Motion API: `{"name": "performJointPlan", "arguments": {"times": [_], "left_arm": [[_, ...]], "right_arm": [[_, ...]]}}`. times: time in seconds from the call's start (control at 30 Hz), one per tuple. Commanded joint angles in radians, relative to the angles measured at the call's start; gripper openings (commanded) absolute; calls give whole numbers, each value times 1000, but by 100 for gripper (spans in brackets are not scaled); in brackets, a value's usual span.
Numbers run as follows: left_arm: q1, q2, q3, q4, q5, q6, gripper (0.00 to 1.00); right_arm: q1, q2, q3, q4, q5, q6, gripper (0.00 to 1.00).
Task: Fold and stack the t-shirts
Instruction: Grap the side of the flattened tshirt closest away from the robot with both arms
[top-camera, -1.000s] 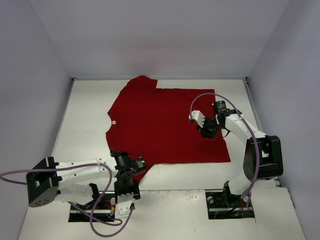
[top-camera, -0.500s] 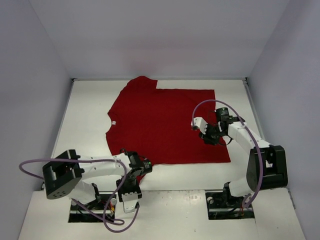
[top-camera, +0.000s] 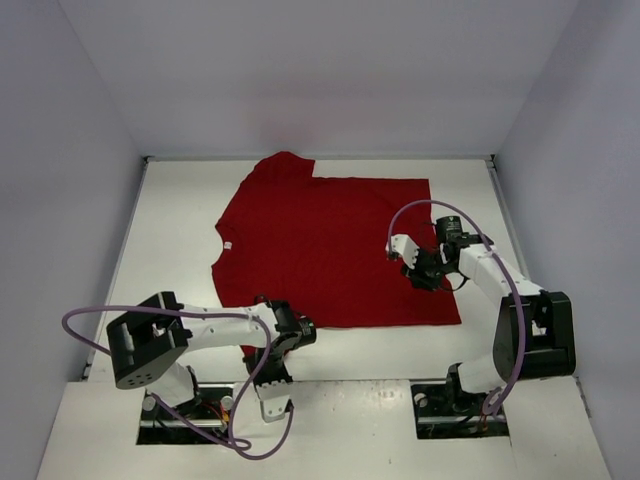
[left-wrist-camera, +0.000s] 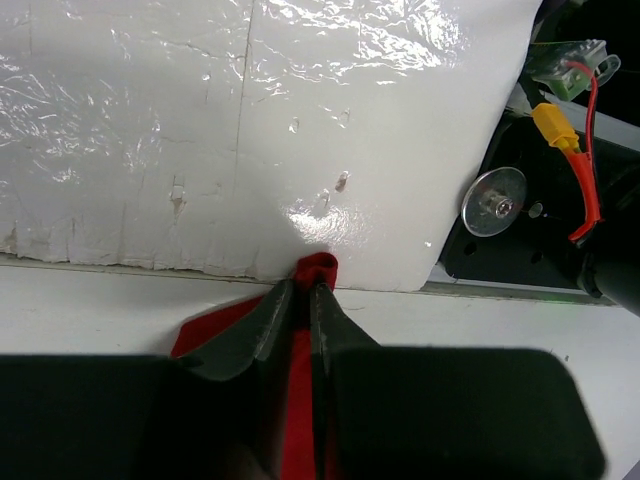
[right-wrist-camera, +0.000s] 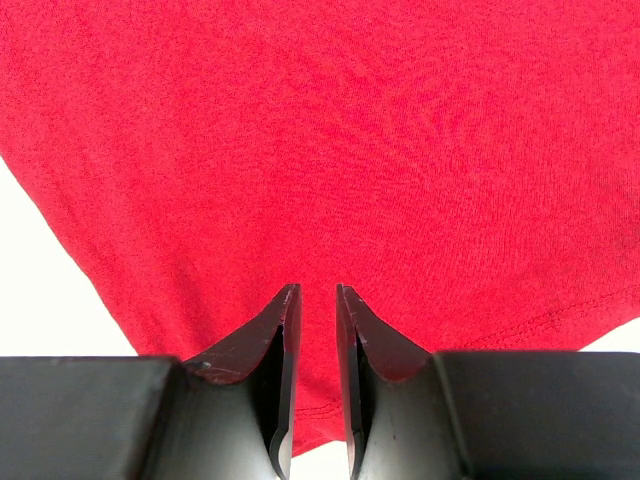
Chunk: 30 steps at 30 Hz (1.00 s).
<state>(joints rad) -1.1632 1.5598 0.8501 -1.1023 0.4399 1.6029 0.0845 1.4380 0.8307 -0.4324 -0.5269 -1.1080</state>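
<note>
The t-shirt (top-camera: 320, 250) lies spread flat in the middle of the table (top-camera: 170, 220). It looks light and floppy to me, so grab corners or hems. The left gripper (left-wrist-camera: 302, 290) is clamped on a tuft of cloth at the shirt's 7 o'clock corner. The right gripper (right-wrist-camera: 316, 295) sits around 4 o'clock, fingers nearly together, and I can't tell if it's pinching. The purple cable (top-camera: 90, 312) might snag.
</note>
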Motion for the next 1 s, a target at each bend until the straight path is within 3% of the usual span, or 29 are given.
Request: {"name": "performJointPlan", "arguments": {"times": [0.0,0.13,0.27,0.37,0.5,0.83,0.97], "left_arm": [[-3,-36,19,-34,15,31,0],[-1,-99,12,-32,40,38,0],[10,-184,52,-18,102,-50,0],[88,-255,95,-3,176,-143,0],[176,-288,98,-4,208,-210,0],[298,-353,44,33,270,-305,0],[348,-355,44,36,291,-322,0]], "right_arm": [[-10,-31,23,-12,1,-12,18],[-15,-76,2,-15,4,-52,15],[-44,-179,-44,-25,-23,-170,9],[-59,-290,-132,-32,-9,-324,2],[-64,-334,-209,-49,81,-477,1],[-66,-252,-164,-275,256,-618,21],[-68,-224,-155,-313,298,-673,22]]}}
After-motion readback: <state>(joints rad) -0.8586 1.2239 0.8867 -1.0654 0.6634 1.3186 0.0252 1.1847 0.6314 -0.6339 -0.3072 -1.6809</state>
